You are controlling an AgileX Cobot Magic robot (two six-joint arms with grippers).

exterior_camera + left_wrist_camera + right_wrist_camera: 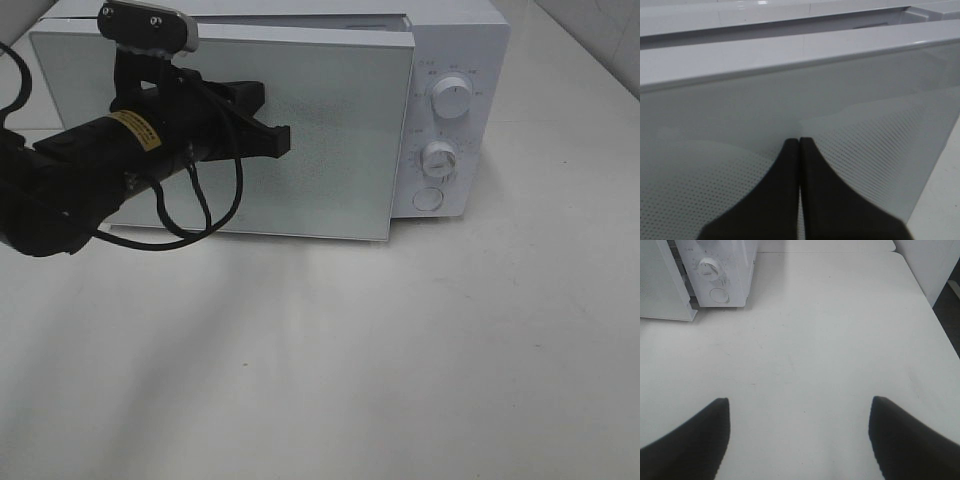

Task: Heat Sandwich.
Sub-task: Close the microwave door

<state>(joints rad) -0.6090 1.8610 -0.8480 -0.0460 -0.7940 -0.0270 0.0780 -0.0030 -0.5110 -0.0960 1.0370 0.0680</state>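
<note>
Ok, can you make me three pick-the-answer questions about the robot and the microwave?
1. Where is the left gripper? A at the microwave door; B at a sink; C at a fridge.
2. What colour is the microwave? A black; B white; C red.
3. How is the right gripper? A shut; B holding a cup; C open.
Answers: 1 A, its tips point at the door. 2 B, its whole case is white. 3 C, its jaws stand far apart with nothing between them.

A: How does the left arm [85, 175] look?
B: Black, with a yellow label [134, 130]; black camera [148, 27] at its twelve o'clock, black cable [214, 214] looping at six.
A: The fingers [782, 200]?
B: Black, curved, tapering.
</note>
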